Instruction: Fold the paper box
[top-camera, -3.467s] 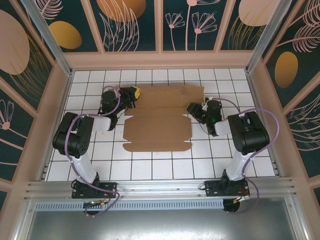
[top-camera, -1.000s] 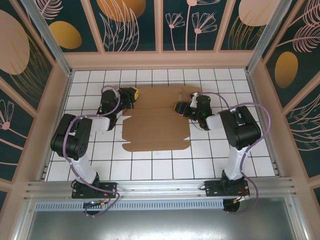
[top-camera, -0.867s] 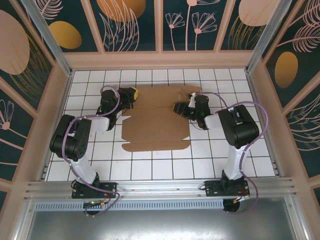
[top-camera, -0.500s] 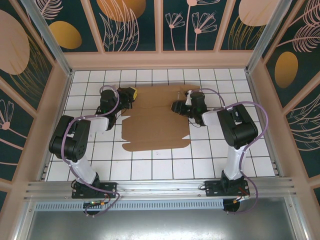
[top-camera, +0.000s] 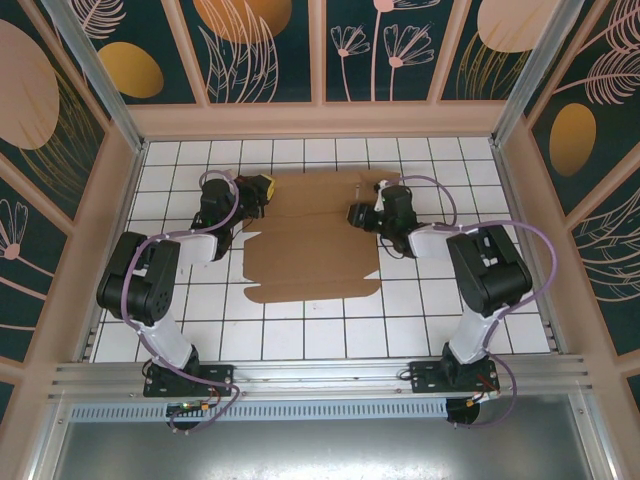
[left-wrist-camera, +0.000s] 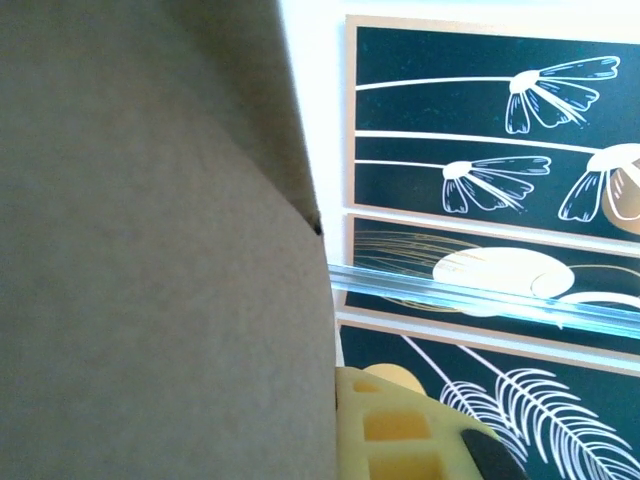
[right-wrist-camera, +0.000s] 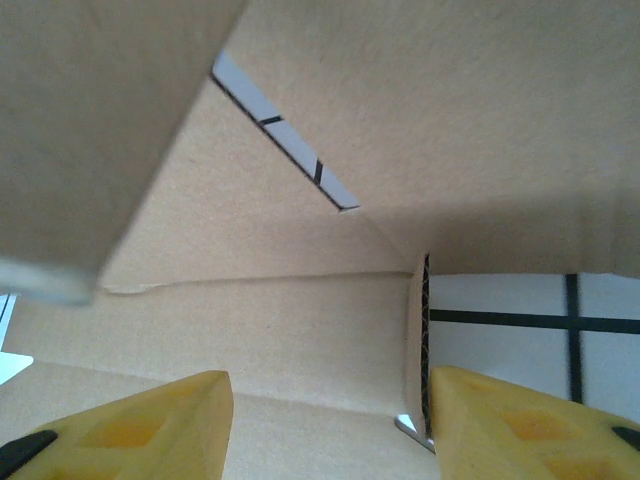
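Top external view shows the paper box (top-camera: 312, 262) as a partly folded cut sheet in the middle of the table (top-camera: 300, 340), its far panel raised. The left pincer (top-camera: 262, 188) is at the sheet's far left corner, closed tight, gripping the raised panel's edge well above the table to hold it up. The right pincer (top-camera: 353, 214) sits over the sheet's far right part, about half open and gripping nothing; in the right wrist view its fingers (right-wrist-camera: 150, 425) straddle a crease where a flap tilts up, likely placed to raise that flap.
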